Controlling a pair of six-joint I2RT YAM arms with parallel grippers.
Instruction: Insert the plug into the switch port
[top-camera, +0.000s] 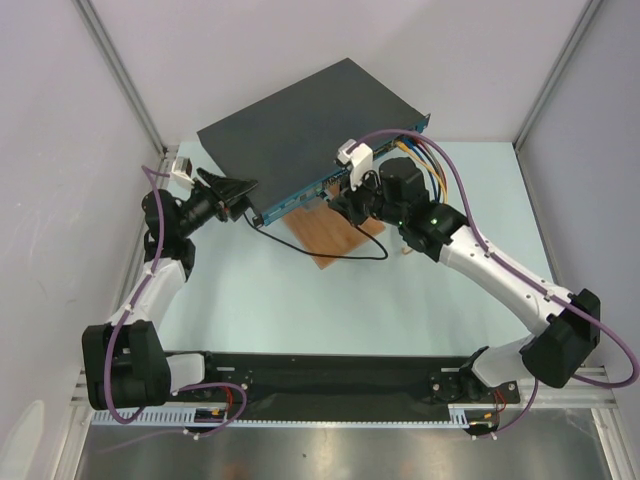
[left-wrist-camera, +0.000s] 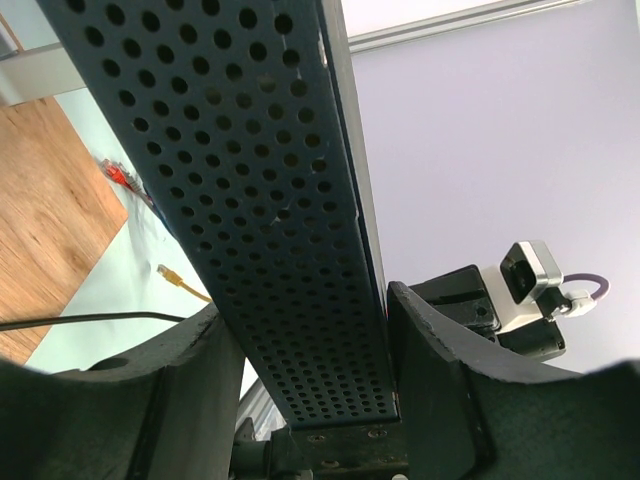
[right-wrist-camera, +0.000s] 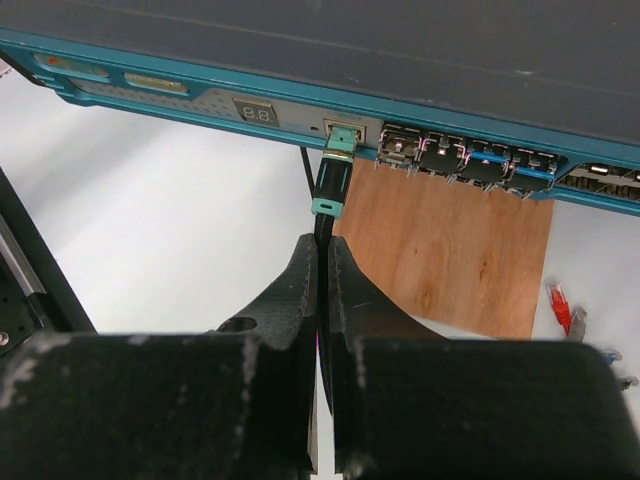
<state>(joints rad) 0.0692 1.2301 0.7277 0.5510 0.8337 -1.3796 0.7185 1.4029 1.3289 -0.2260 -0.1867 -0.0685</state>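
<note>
Your pale table (top-camera: 300, 320) carries a wooden board (top-camera: 335, 240) near its middle. A black cable (top-camera: 350, 258) loops along the board's near edge. A red cable end (right-wrist-camera: 558, 305) lies right of it.

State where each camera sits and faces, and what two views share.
Top external: above and behind the arms, looking down on the switch; left tool and right tool show.
Left wrist: on the left arm, looking along the switch's perforated side, its fingers gripping it.
Right wrist: faces the switch's blue front; its tool pinches the cable behind the plug at the switch port.
Shared: both wrist views show the wooden board.
</note>
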